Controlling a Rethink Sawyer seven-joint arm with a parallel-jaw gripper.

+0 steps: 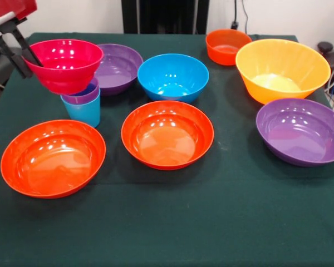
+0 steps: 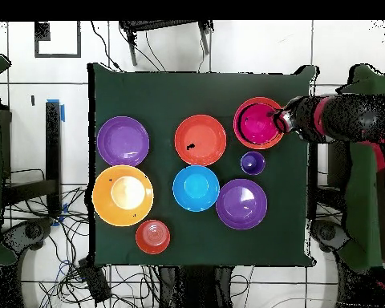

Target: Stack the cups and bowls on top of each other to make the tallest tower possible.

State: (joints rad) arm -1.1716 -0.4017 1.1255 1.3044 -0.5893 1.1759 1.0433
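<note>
Glossy round pink bowl [image 1: 63,65] hangs tilted from tool [image 1: 29,54] over the left orange bowl.

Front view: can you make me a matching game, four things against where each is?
1 glossy pink plastic bowl
2 small purple plastic cup
3 round blue plastic bowl
4 large deep yellow-orange plastic bowl

A inside the light blue plastic cup
B farthest right of the four
C held at its rim by the gripper
D standing mid-table

Pairs: 1-C, 2-A, 3-D, 4-B
</note>
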